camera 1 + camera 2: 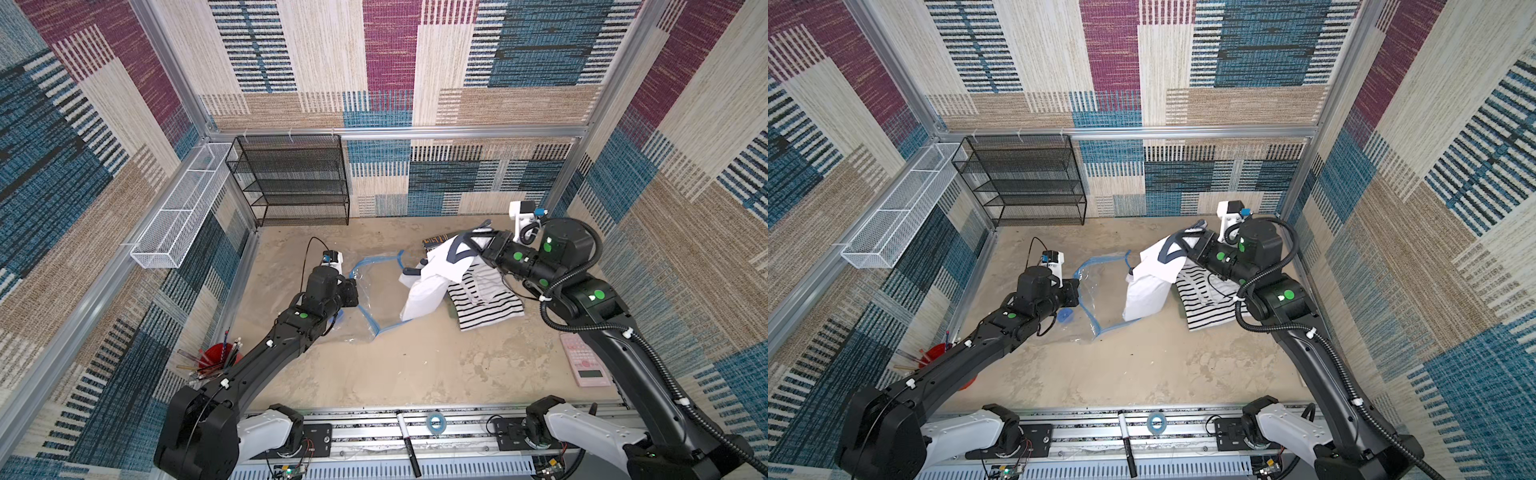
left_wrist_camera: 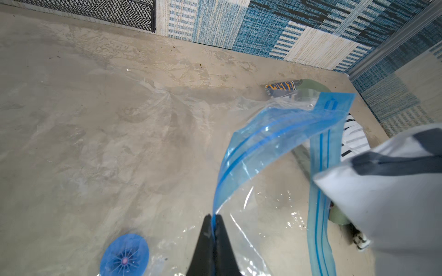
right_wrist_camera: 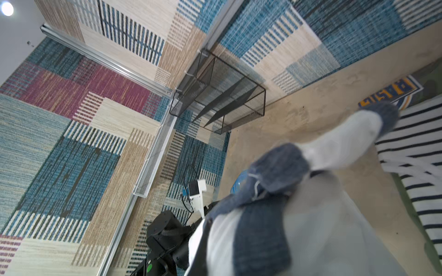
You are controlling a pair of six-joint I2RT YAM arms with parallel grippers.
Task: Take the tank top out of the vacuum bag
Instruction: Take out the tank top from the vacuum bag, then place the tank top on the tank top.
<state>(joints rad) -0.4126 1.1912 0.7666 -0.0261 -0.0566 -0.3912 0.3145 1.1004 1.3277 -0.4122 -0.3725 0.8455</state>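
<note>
Gripping tank top [image 1: 432, 278], right tool [image 1: 482, 245] hovers beside vacuum bag [image 1: 370, 291]; left tool [image 2: 214, 218] pinches it.

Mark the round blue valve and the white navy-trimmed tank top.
Round blue valve [image 2: 124, 260]: left wrist view, centre hub.
White navy-trimmed tank top [image 1: 424, 294]: in a top view, white body.

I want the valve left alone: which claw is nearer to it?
Left. The left claw is shut on the bag at its zip edge, close beside the valve. The right claw holds the tank top up beyond the bag, well away.
</note>
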